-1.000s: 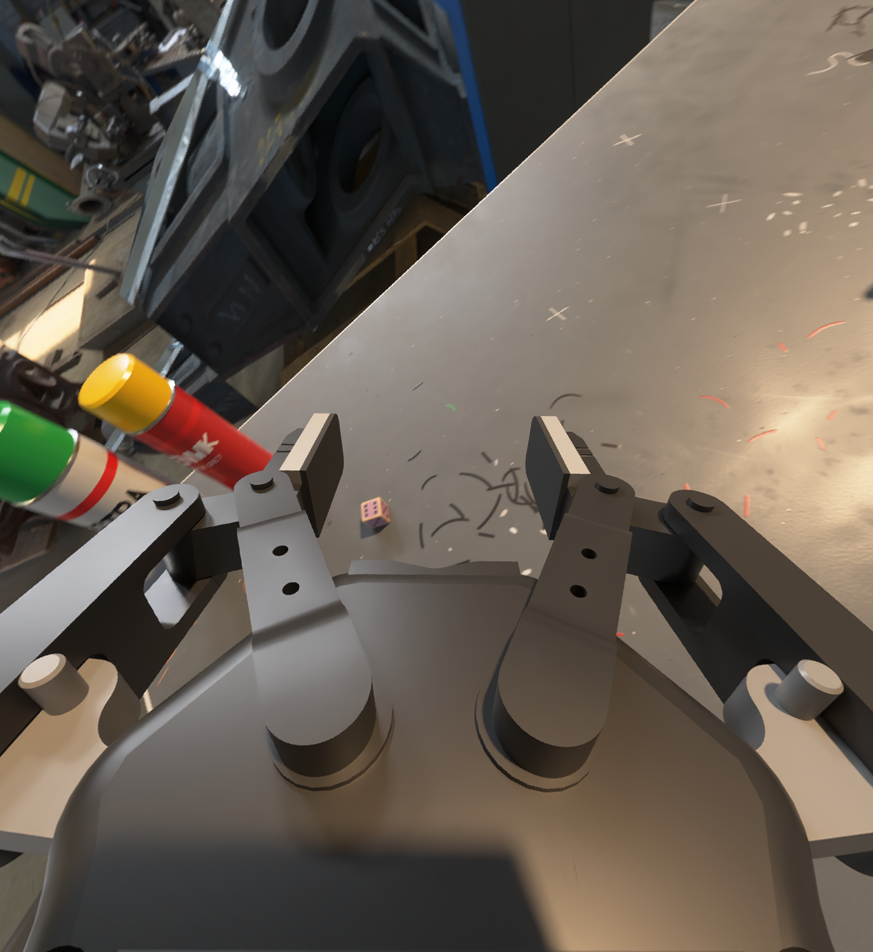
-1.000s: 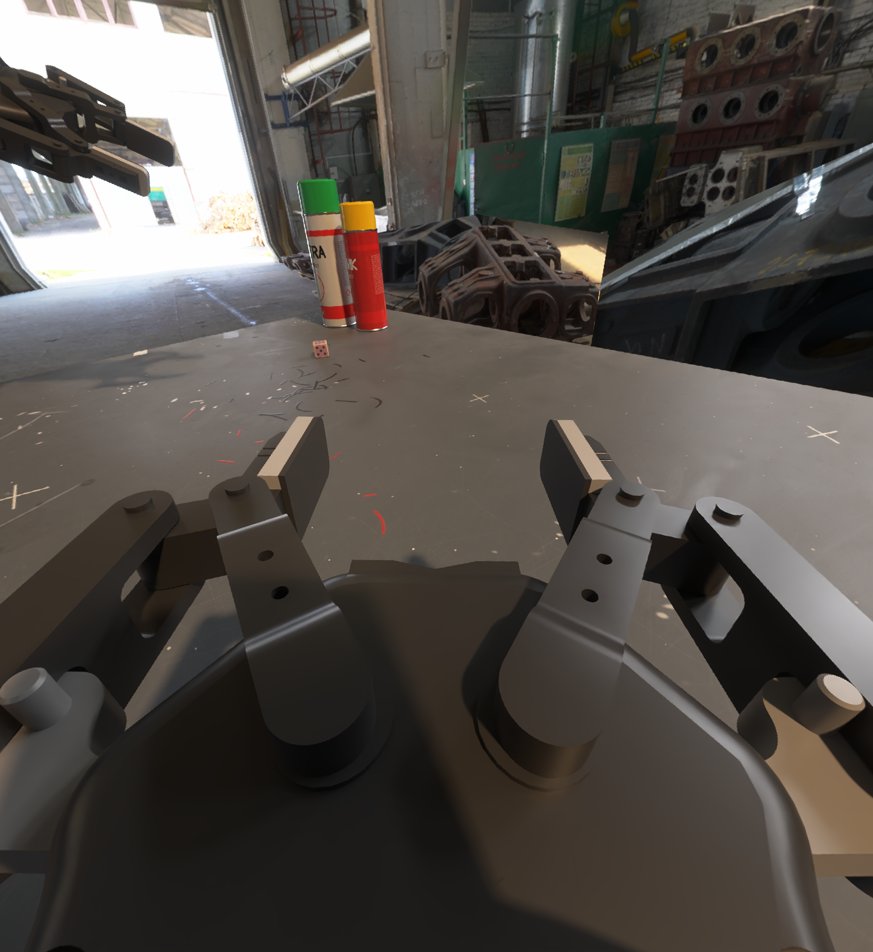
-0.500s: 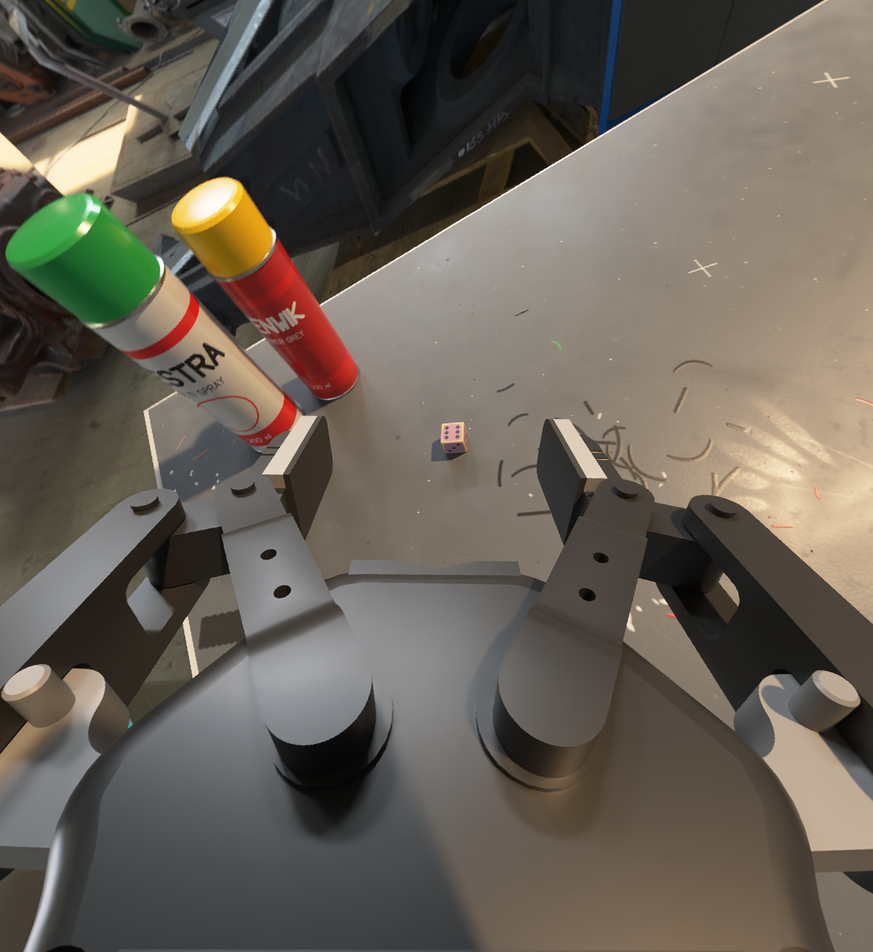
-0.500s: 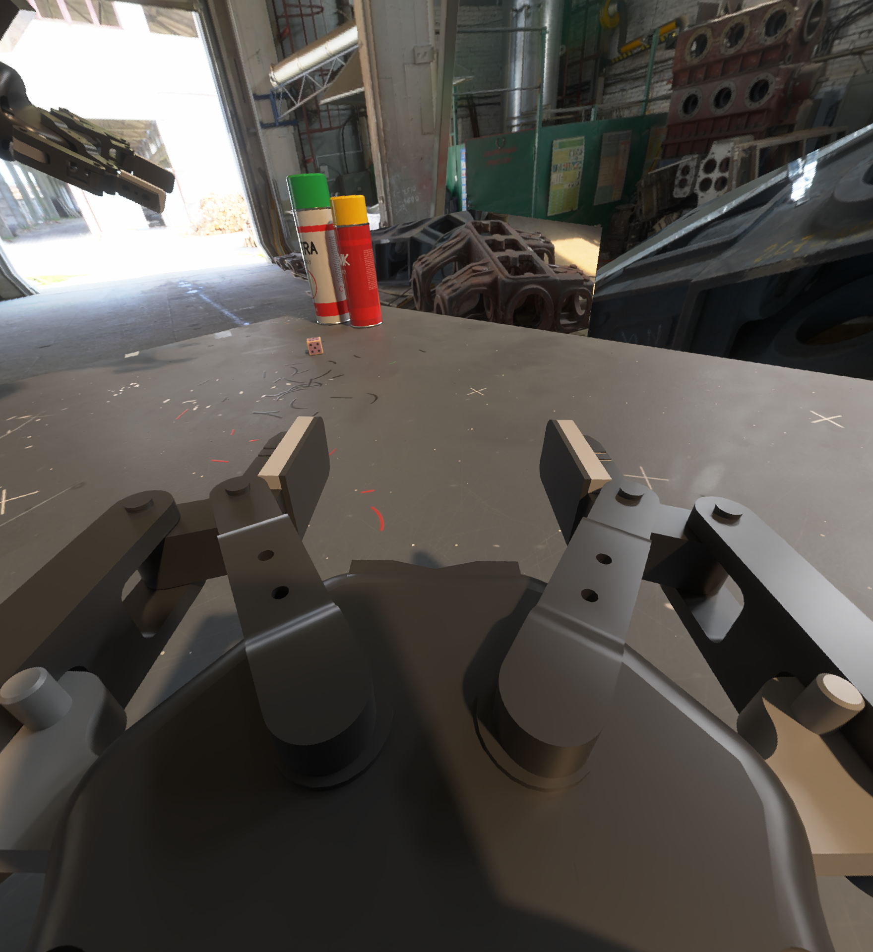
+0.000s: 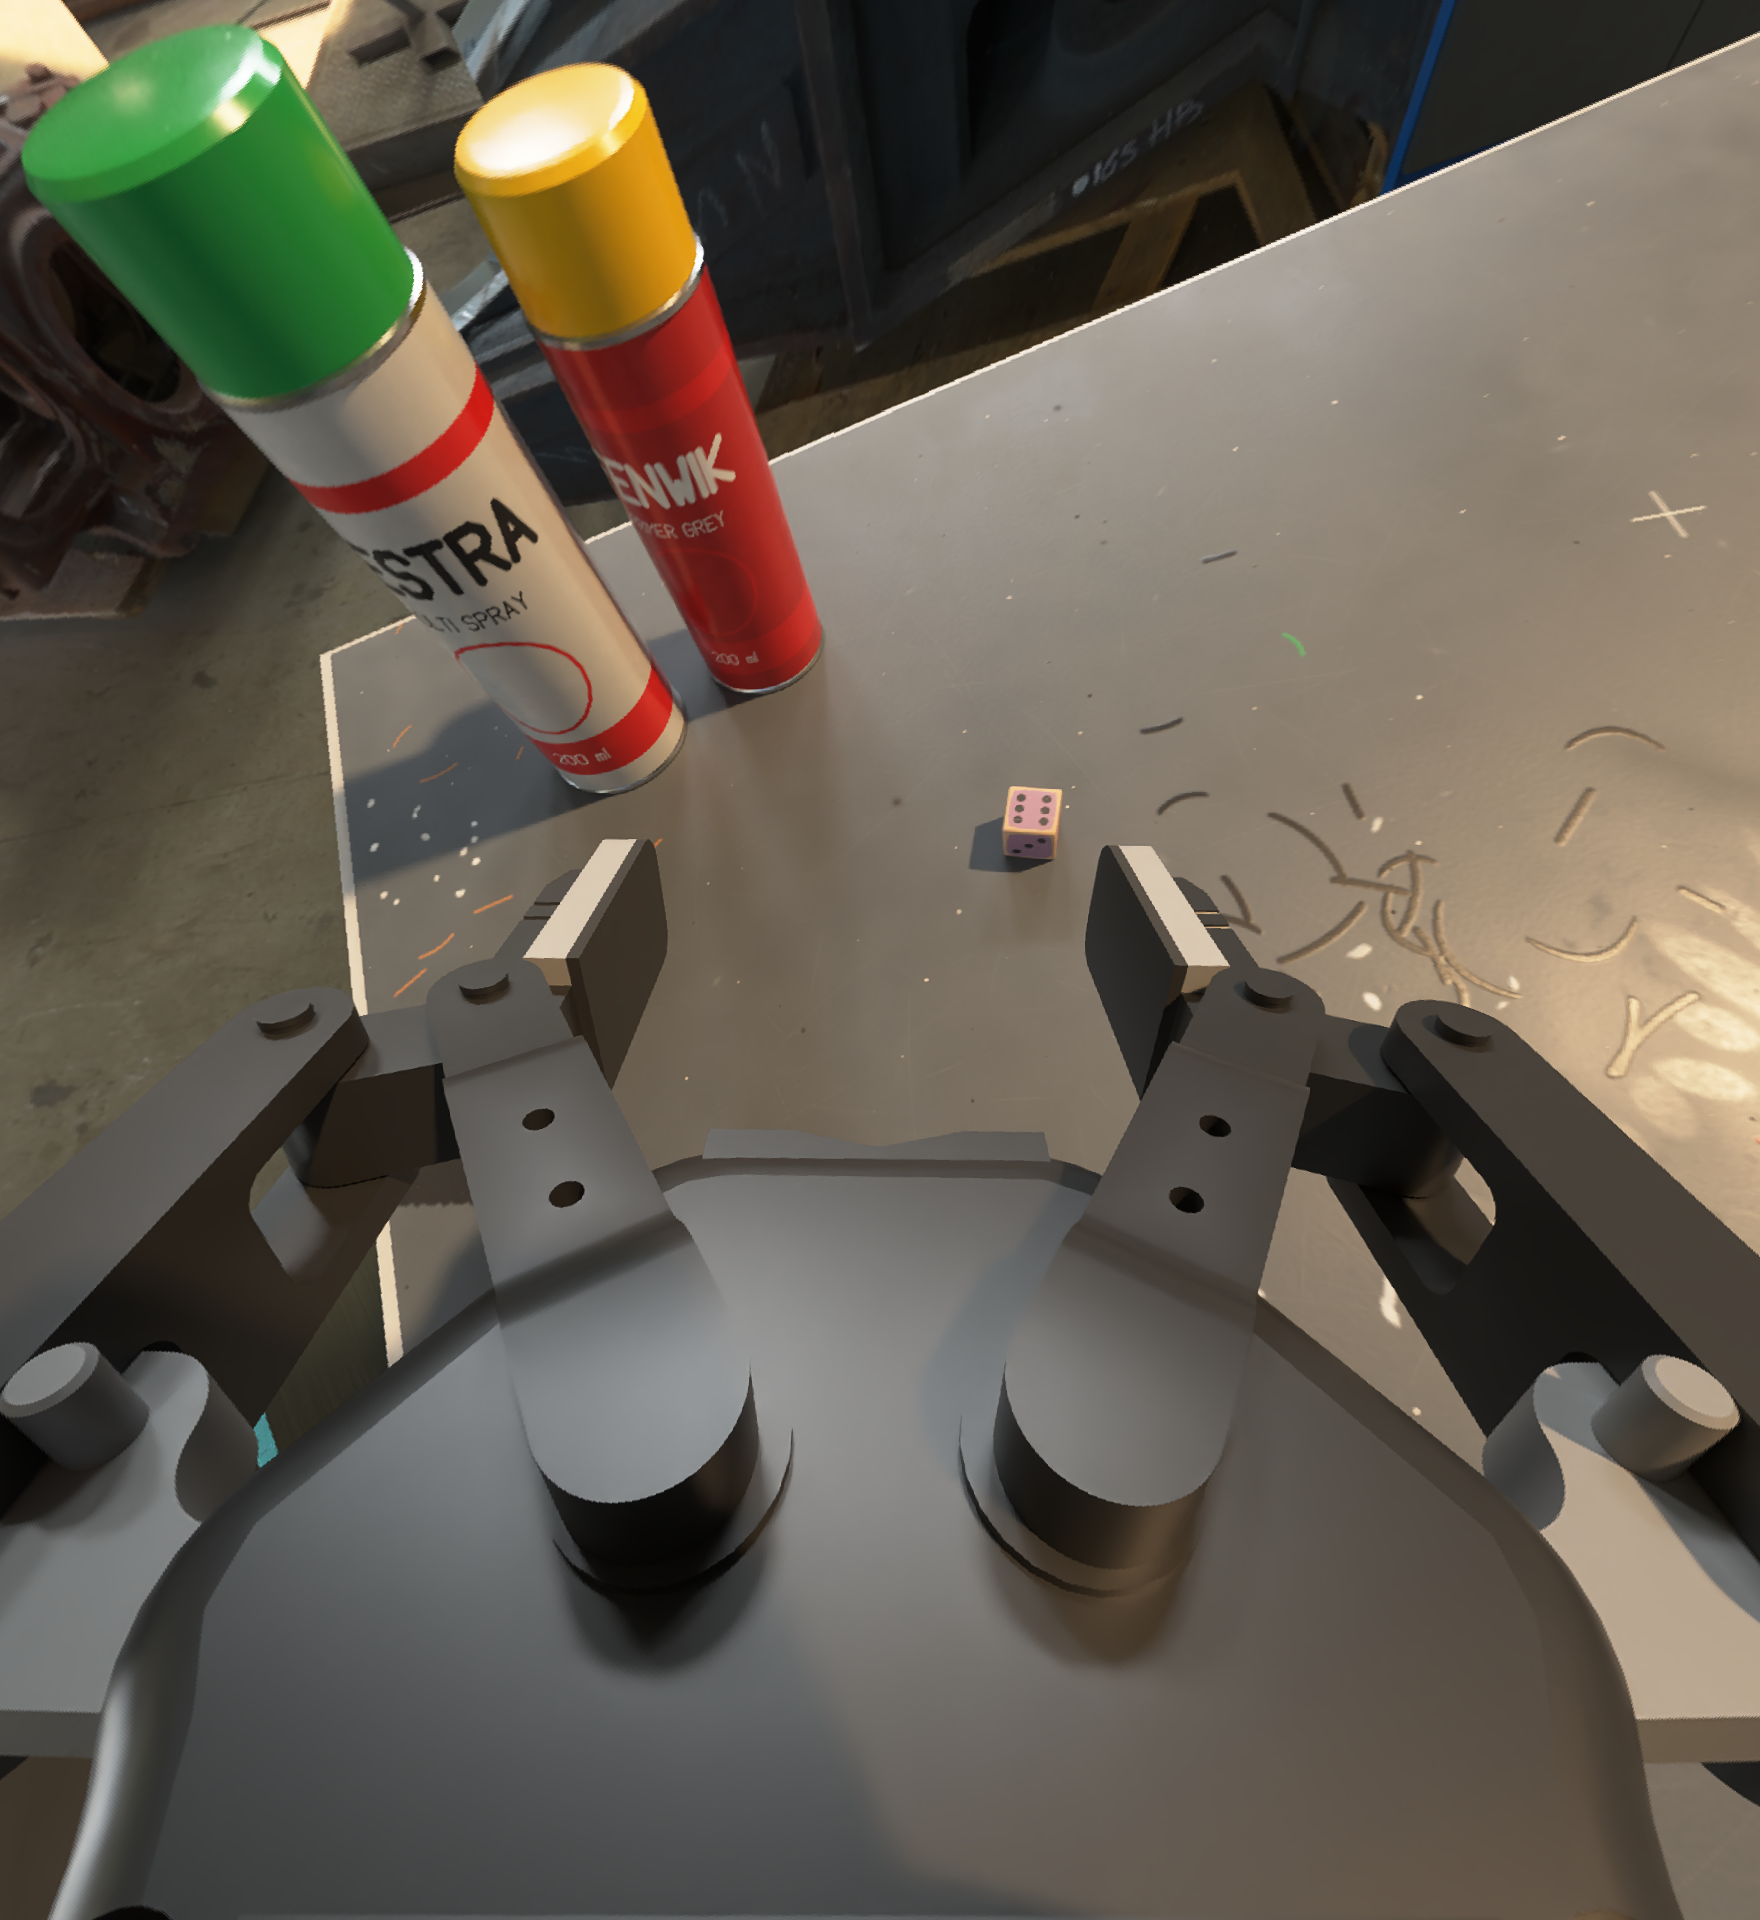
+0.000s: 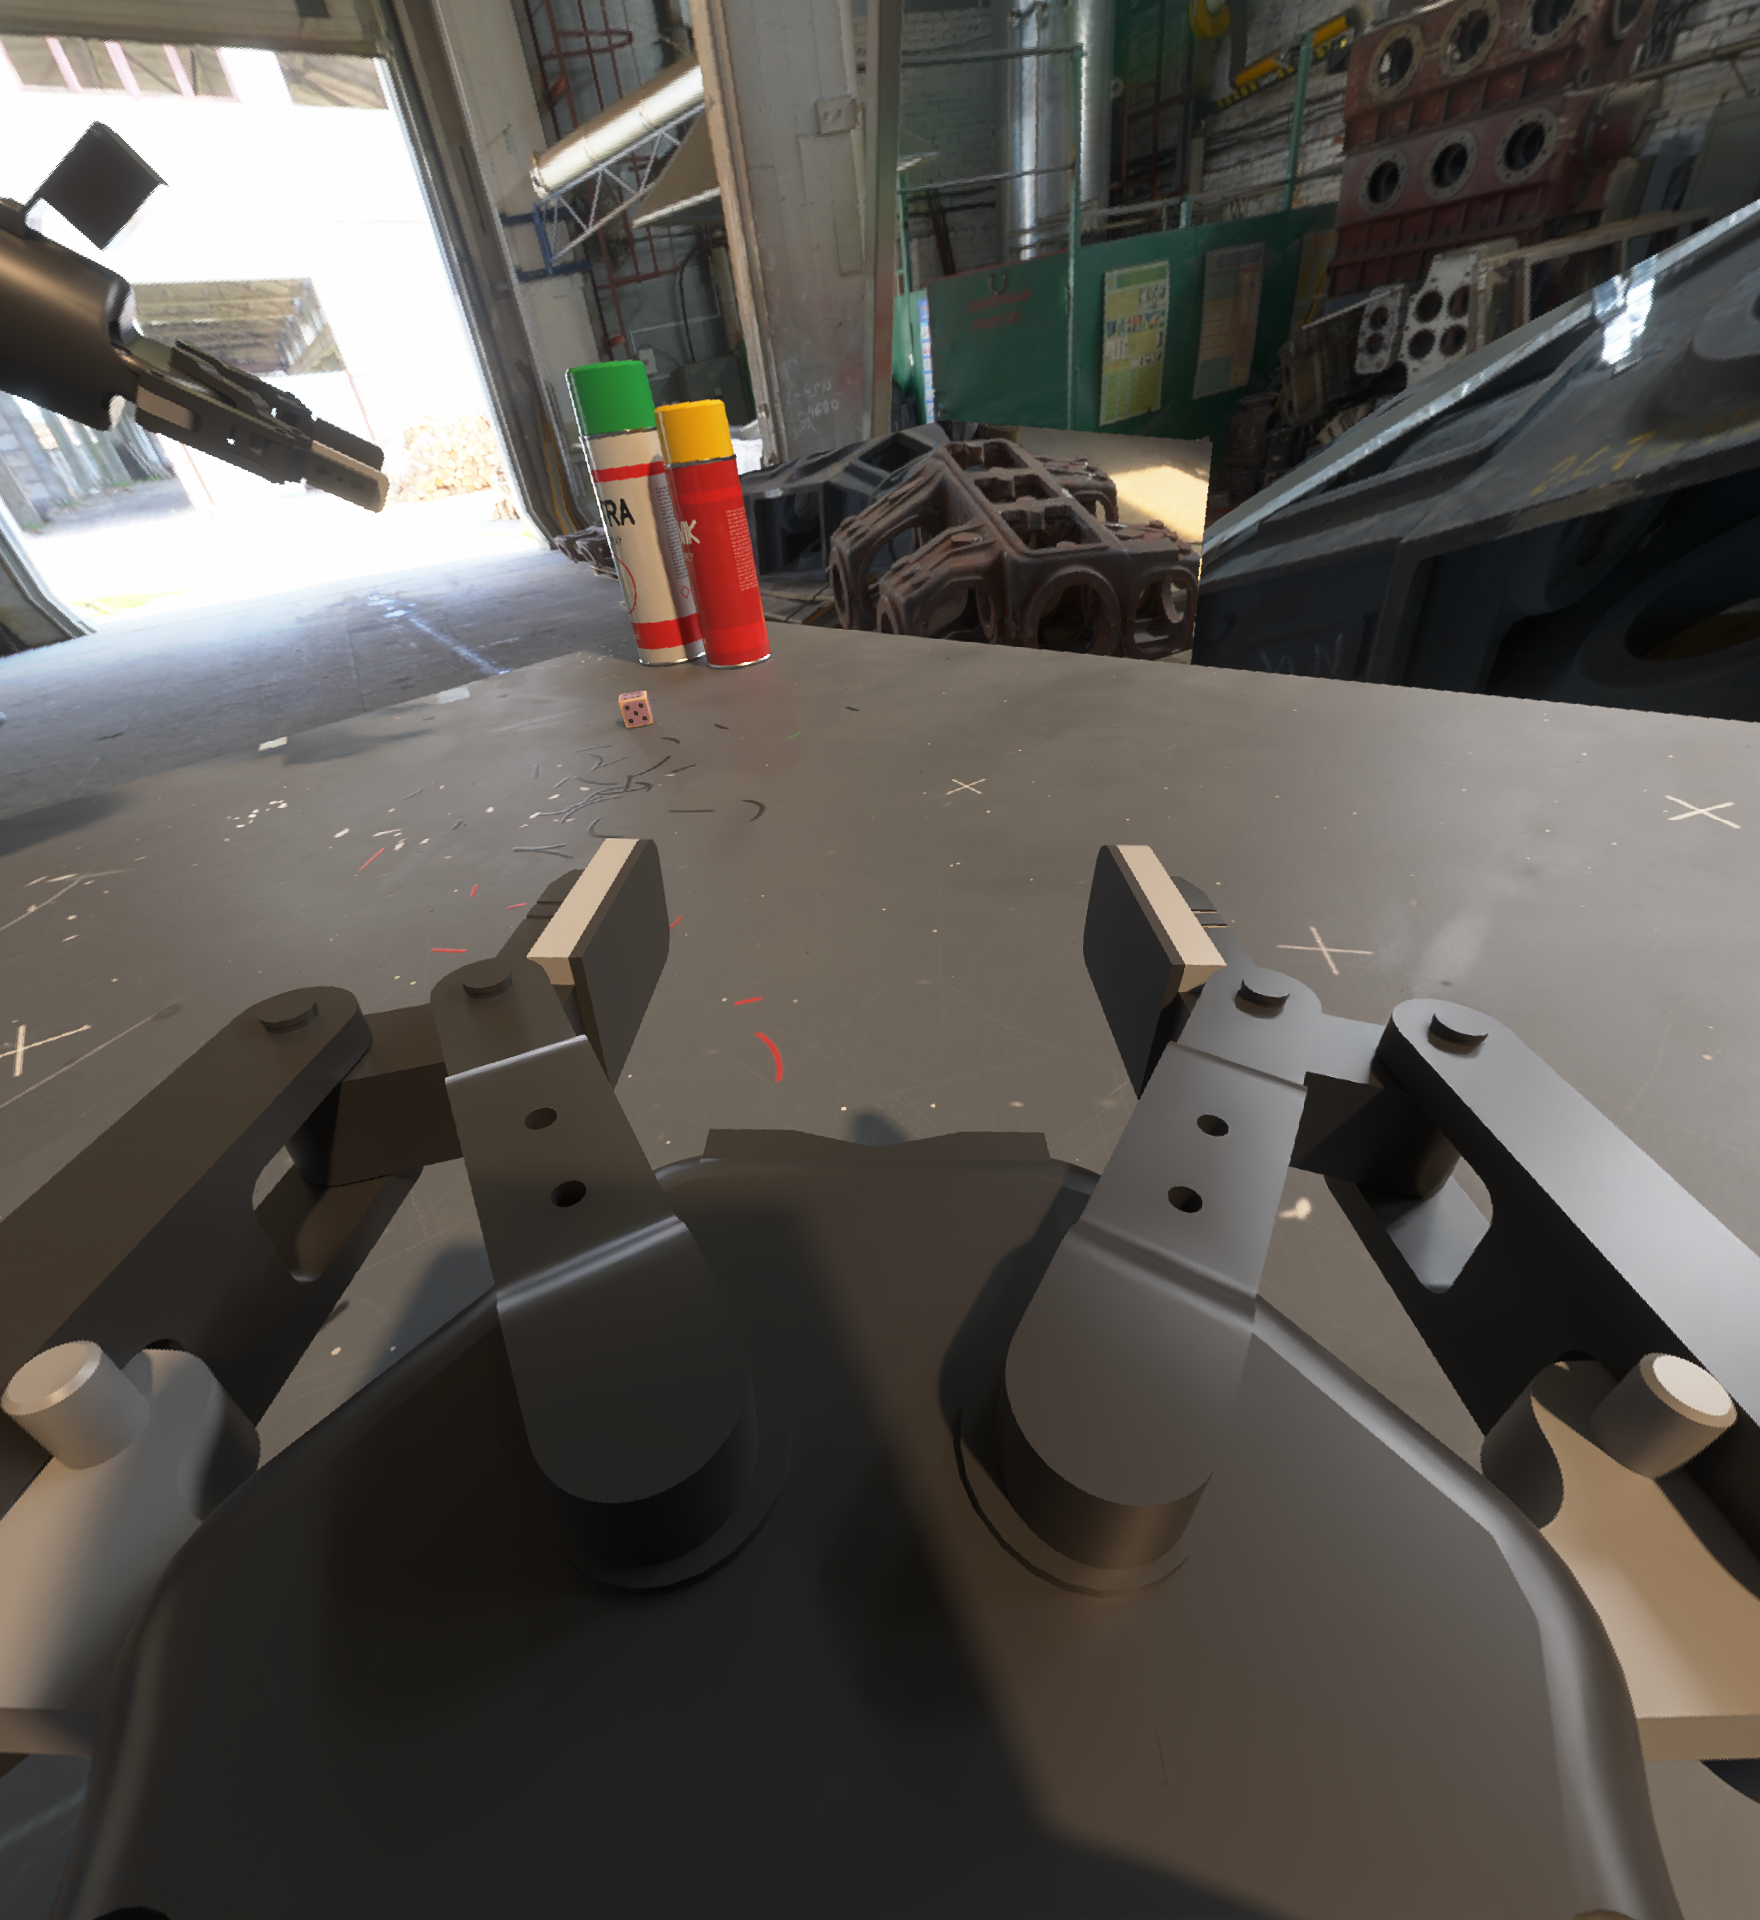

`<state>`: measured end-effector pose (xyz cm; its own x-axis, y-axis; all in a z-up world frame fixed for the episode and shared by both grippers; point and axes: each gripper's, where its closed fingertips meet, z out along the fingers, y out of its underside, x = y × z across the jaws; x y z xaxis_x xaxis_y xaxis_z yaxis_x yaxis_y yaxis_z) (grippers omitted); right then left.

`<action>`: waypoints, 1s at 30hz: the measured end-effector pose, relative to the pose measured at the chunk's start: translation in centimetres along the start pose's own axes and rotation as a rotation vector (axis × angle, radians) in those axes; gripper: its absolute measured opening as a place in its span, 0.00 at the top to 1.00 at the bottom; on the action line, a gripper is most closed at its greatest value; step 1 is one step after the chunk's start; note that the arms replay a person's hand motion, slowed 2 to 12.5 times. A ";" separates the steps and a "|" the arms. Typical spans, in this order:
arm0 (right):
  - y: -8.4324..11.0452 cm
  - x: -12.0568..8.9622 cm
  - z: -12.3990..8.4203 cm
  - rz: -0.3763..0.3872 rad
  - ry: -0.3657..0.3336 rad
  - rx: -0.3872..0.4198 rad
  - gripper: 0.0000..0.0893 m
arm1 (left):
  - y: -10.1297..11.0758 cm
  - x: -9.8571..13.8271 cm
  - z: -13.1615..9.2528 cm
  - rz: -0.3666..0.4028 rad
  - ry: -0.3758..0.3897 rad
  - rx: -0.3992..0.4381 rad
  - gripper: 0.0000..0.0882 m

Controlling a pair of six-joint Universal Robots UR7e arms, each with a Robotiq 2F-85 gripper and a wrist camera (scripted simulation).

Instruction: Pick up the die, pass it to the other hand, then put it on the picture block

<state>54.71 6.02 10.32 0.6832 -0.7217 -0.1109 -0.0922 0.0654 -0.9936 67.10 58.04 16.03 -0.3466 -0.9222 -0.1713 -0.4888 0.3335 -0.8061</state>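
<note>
Left hand (image 5: pixel 876 894) spread wide, empty, hanging above desk (image 5: pixel 1271 499). Die (image 5: pixel 1032 821) on desk just beyond fingertips, at 1 o'clock from hand centre, nearer right finger (image 5: pixel 1156 914), touching neither. White spray can with green cap (image 5: pixel 356 416) and red spray can with yellow cap (image 5: pixel 668 416) upright at 11 o'clock, side by side near desk corner. Metal shavings (image 5: pixel 1395 894) at 2 o'clock.

Right hand (image 6: pixel 876 894) spread wide, empty, low over desk; die far off at 11 o'clock.
</note>
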 end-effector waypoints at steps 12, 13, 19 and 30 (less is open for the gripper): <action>0.1 -0.3 0.5 0.002 -0.001 -0.002 0.22 | 1.8 -1.3 2.7 -0.012 -0.043 -0.065 0.18; 0.1 -0.3 0.5 0.000 -0.001 -0.003 0.22 | 1.9 -1.4 2.9 -0.011 -0.044 -0.070 0.18; 0.2 -0.5 0.7 -0.015 -0.006 -0.011 0.22 | 2.4 -1.2 4.1 -0.003 -0.032 -0.093 0.16; 0.5 -0.8 0.9 -0.045 -0.018 -0.034 0.23 | 2.5 0.5 6.1 0.051 0.053 -0.105 0.15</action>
<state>54.73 7.29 9.86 0.7002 -0.7108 -0.0670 -0.0859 0.0094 -0.9963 70.54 57.19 10.50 -0.4138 -0.8928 -0.1781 -0.5499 0.4010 -0.7326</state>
